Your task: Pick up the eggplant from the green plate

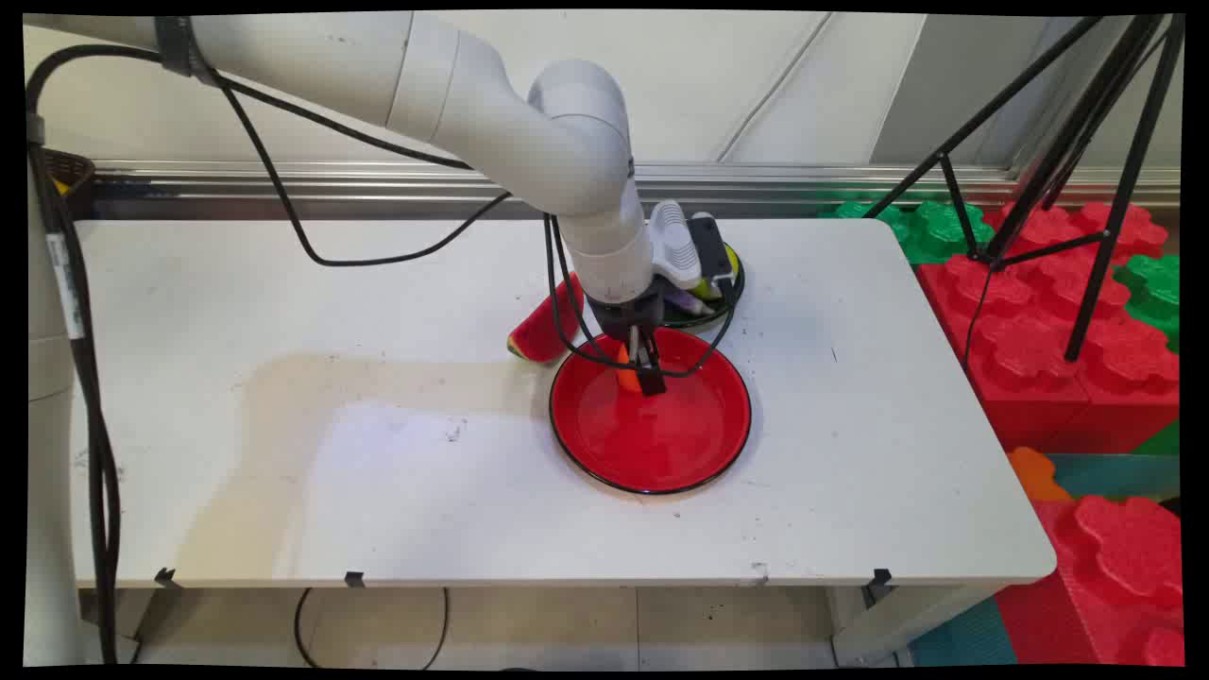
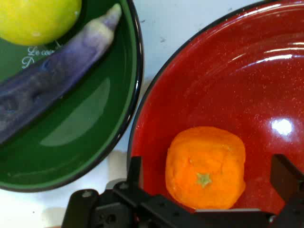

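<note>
A: As it hangs over the red plate (image 1: 661, 453), what does the tool (image 2: 209, 190) show?
B: Fingers spread wide, either side of an orange (image 2: 205, 166); contact cannot be told. The orange sits in the plate's far part.
A: Adjacent items?
B: Green plate (image 2: 80, 156) just beside, holding a purple eggplant (image 2: 52, 76) and a lemon (image 2: 38, 19). Watermelon slice (image 1: 540, 332) on the tabletop (image 1: 283, 425).

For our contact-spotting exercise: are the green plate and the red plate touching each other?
Apart. In the hand view, a strip of white table shows plainly between the green plate's rim and the red plate's rim.
</note>
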Controlling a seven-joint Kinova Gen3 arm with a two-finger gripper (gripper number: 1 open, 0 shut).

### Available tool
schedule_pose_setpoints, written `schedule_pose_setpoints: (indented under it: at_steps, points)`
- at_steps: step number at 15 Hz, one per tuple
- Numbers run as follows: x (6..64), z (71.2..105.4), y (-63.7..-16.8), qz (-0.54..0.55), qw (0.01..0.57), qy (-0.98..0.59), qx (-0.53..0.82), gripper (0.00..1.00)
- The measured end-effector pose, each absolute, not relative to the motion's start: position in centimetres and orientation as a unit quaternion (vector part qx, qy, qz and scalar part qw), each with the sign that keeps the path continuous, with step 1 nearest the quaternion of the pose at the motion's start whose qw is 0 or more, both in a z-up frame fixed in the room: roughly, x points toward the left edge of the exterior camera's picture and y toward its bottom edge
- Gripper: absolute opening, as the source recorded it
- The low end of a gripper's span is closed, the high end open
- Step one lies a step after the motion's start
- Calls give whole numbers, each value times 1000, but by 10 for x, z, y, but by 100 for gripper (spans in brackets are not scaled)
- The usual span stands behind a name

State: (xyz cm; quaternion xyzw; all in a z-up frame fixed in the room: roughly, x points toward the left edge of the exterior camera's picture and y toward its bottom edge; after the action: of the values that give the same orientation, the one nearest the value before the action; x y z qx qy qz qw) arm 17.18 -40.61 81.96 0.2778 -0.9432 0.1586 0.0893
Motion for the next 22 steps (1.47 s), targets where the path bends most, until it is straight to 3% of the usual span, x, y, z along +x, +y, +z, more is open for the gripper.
schedule_pose_setpoints:
  at_steps: [9, 14, 22]
  points:
    - [187, 856, -396, 175, 142, -938, 264, 100]
    - [226, 905, -369, 193, 185, -923, 276, 100]
    - [272, 947, -328, 207, 203, -902, 321, 100]
